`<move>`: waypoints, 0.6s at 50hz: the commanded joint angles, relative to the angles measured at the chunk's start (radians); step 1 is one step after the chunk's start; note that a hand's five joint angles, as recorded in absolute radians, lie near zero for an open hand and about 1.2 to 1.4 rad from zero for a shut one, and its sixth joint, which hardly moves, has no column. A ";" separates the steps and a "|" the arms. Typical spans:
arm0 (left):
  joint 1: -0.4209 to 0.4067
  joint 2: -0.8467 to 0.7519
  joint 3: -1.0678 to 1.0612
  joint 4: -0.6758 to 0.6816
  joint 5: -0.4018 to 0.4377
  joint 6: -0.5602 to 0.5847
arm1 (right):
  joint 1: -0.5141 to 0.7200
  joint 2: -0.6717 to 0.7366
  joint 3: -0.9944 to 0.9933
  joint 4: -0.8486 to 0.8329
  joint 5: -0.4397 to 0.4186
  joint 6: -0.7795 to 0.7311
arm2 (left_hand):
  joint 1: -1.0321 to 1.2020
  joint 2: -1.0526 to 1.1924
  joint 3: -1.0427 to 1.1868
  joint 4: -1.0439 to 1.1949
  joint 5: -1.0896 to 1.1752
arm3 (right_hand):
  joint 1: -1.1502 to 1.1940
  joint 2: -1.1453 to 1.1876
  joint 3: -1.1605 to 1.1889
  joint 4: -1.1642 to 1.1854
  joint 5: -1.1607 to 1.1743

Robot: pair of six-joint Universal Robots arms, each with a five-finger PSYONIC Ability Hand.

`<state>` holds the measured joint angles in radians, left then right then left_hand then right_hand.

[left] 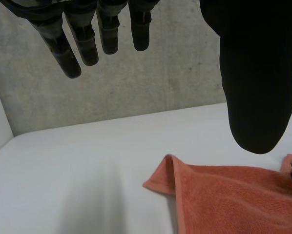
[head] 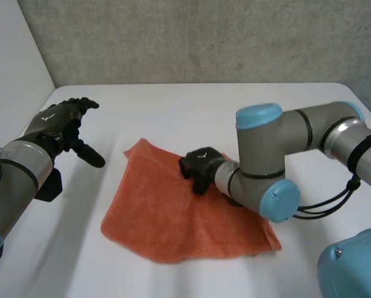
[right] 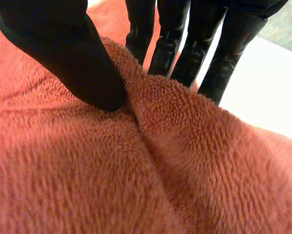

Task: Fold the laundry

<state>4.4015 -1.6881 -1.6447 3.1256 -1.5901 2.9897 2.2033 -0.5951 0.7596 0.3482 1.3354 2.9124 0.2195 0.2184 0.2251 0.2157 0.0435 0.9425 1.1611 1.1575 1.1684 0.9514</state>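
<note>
An orange towel point(head: 167, 217) lies spread on the white table point(head: 173, 112), one corner pointing to the far left. My right hand point(head: 200, 166) rests on the towel's far edge, about midway along it. In the right wrist view the thumb point(right: 68, 58) and the fingers point(right: 185, 53) pinch a raised ridge of the towel point(right: 136, 165) between them. My left hand point(head: 60, 121) hovers over bare table left of the towel, open, with straight fingers point(left: 77, 44) and thumb point(left: 253, 83) apart. The towel's far-left corner point(left: 170, 178) lies to the right of that hand, untouched.
A grey concrete wall point(head: 204, 37) runs behind the table's far edge. A white panel point(head: 12, 56) stands at the left. My right arm point(head: 278, 149) reaches across the towel's right part and hides some of it.
</note>
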 commanded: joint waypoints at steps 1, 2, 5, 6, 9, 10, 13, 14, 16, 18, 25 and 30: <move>0.006 -0.002 0.002 0.001 0.010 0.002 | -0.011 -0.222 0.065 0.018 -0.002 -0.007 | 0.015 0.016 0.009 0.018 0.016 | 0.454 0.235 0.239 0.228 0.270; 0.006 -0.002 0.003 0.001 0.010 0.002 | -0.013 -0.248 0.090 0.018 -0.004 -0.009 | 0.015 0.016 0.009 0.018 0.016 | 0.454 0.235 0.239 0.228 0.270; 0.007 -0.001 0.005 0.001 0.010 0.003 | -0.036 -0.342 0.197 0.026 0.010 -0.030 | 0.015 0.016 0.009 0.018 0.016 | 0.454 0.235 0.239 0.228 0.270; 0.007 -0.001 0.005 -0.001 0.010 0.003 | -0.036 -0.342 0.198 0.026 0.010 -0.030 | 0.015 0.016 0.009 0.018 0.016 | 0.454 0.235 0.239 0.228 0.270; 0.009 0.005 0.006 -0.001 0.012 0.009 | -0.053 -0.470 0.380 0.061 0.037 -0.123 | 0.015 0.016 0.009 0.018 0.016 | 0.454 0.235 0.239 0.228 0.270; 0.009 0.005 0.006 -0.001 0.012 0.009 | -0.053 -0.497 0.424 0.077 0.053 -0.159 | 0.015 0.016 0.009 0.018 0.016 | 0.454 0.235 0.239 0.228 0.270; 0.010 0.008 0.008 -0.001 0.012 0.009 | -0.050 -0.561 0.541 0.130 0.096 -0.261 | 0.015 0.016 0.009 0.018 0.016 | 0.454 0.235 0.239 0.228 0.270; 0.012 0.008 0.008 -0.001 0.012 0.011 | -0.050 -0.593 0.604 0.165 0.116 -0.309 | 0.015 0.016 0.009 0.018 0.016 | 0.454 0.235 0.239 0.228 0.270; 0.015 0.008 0.009 -0.002 0.012 0.011 | -0.048 -0.604 0.647 0.204 0.117 -0.343 | 0.015 0.016 0.009 0.018 0.016 | 0.454 0.235 0.239 0.228 0.270; 0.015 0.007 0.011 -0.002 0.012 0.011 | -0.030 -0.615 0.659 0.222 0.107 -0.340 | 0.015 0.016 0.009 0.018 0.016 | 0.205 -0.014 -0.010 -0.021 0.021; 0.015 -0.004 0.006 -0.010 0.012 0.012 | -0.010 -0.603 0.456 0.121 0.051 -0.240 | 0.018 0.019 0.012 0.021 0.019 | -0.576 -0.794 -0.791 -0.802 -0.759; 0.013 -0.016 -0.001 -0.054 0.012 0.015 | -0.013 -0.540 0.322 0.048 0.061 -0.233 | 0.035 0.036 0.029 0.039 0.036 | -0.549 -0.768 -0.764 -0.775 -0.733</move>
<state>4.4164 -1.6878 -1.6364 3.1180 -1.5785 3.0018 2.1893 -1.2104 1.3081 0.5160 1.4111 2.6251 0.2195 0.2184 0.2251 0.2156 0.0438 0.3554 0.3938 0.3947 0.3929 0.2195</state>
